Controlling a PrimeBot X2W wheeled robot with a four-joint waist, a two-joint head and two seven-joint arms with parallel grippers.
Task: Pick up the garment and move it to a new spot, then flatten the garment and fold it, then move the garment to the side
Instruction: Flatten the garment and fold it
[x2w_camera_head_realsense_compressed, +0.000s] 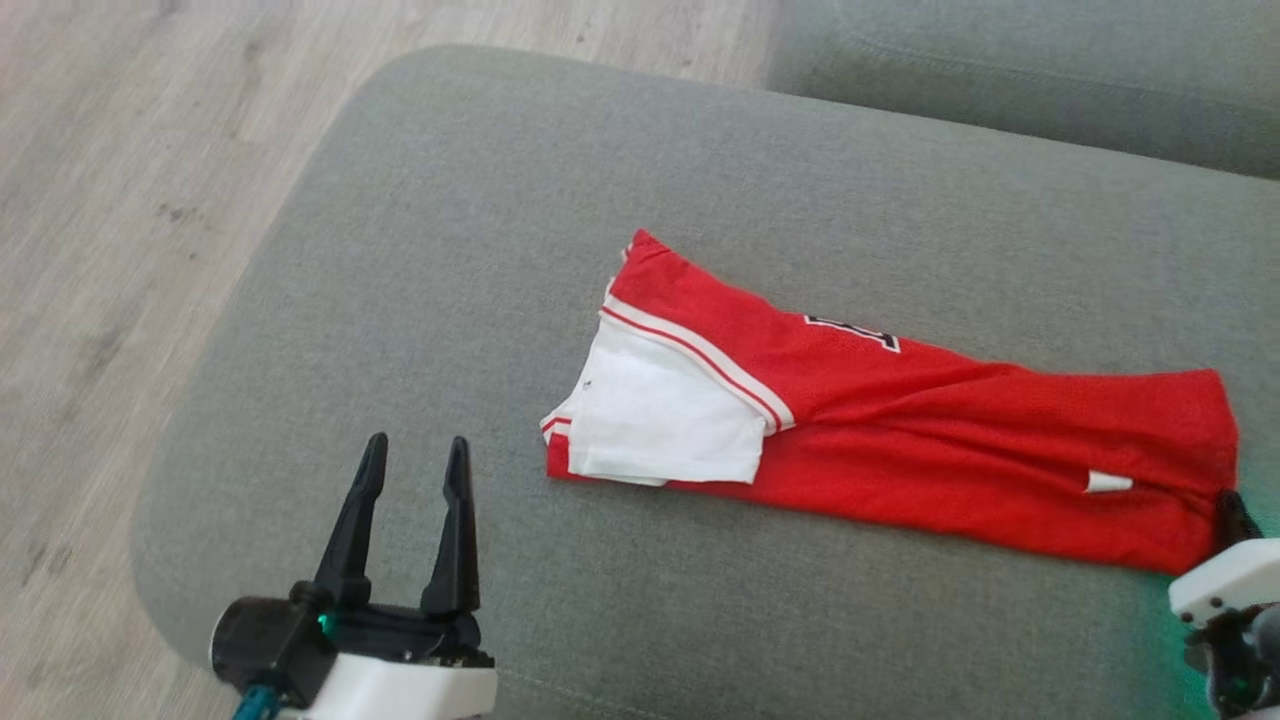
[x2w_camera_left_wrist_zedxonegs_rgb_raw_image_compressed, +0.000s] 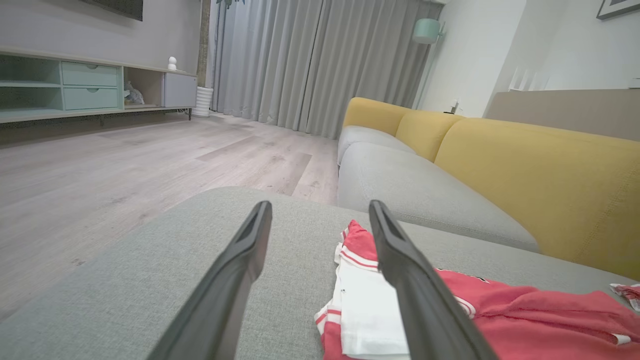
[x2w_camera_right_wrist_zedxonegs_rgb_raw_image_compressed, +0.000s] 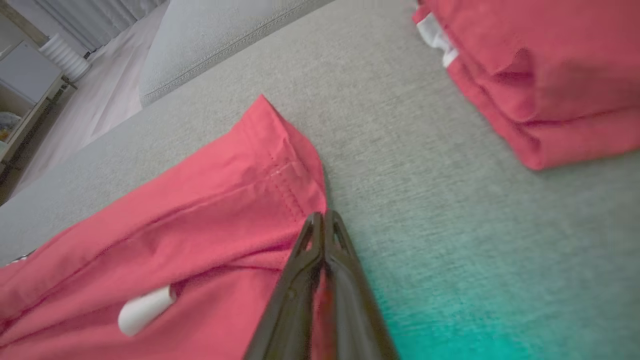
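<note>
The right end effector (x2w_camera_right_wrist_zedxonegs_rgb_raw_image_compressed: 325, 217) has its two dark fingers pressed together, clamped on the hemmed corner of the red mesh garment with white and red striped trim (x2w_camera_right_wrist_zedxonegs_rgb_raw_image_compressed: 200, 225); a sliver of red cloth shows between the fingers. From the head camera this end effector (x2w_camera_head_realsense_compressed: 1233, 512) sits at the garment's (x2w_camera_head_realsense_compressed: 950, 440) far right corner, its white housing just below that corner. A small white tag (x2w_camera_head_realsense_compressed: 1108, 483) lies on the garment close to the clamped corner.

The left end effector (x2w_camera_head_realsense_compressed: 415, 445) has its fingers spread apart and holds nothing. It hovers off the garment's left end, near it without touching. Through its own wrist camera, the left end effector (x2w_camera_left_wrist_zedxonegs_rgb_raw_image_compressed: 320, 205) frames the garment's (x2w_camera_left_wrist_zedxonegs_rgb_raw_image_compressed: 525, 315) white folded panel (x2w_camera_left_wrist_zedxonegs_rgb_raw_image_compressed: 370, 310) beside one finger.

The garment lies flat in a long folded strip, the white panel (x2w_camera_head_realsense_compressed: 660, 420) at its left end and the red length running to the right. It rests on a broad grey fabric cushion (x2w_camera_head_realsense_compressed: 500, 250) that extends well beyond the garment on every side. A second folded red cloth pile (x2w_camera_right_wrist_zedxonegs_rgb_raw_image_compressed: 540, 75) lies apart from the garment, beyond its clamped corner. Pale wood floor (x2w_camera_head_realsense_compressed: 120, 200) lies to the garment's left, past the cushion edge. Behind the garment stands a sofa with yellow back cushions (x2w_camera_left_wrist_zedxonegs_rgb_raw_image_compressed: 525, 165), and farther off hang grey curtains (x2w_camera_left_wrist_zedxonegs_rgb_raw_image_compressed: 325, 60).
</note>
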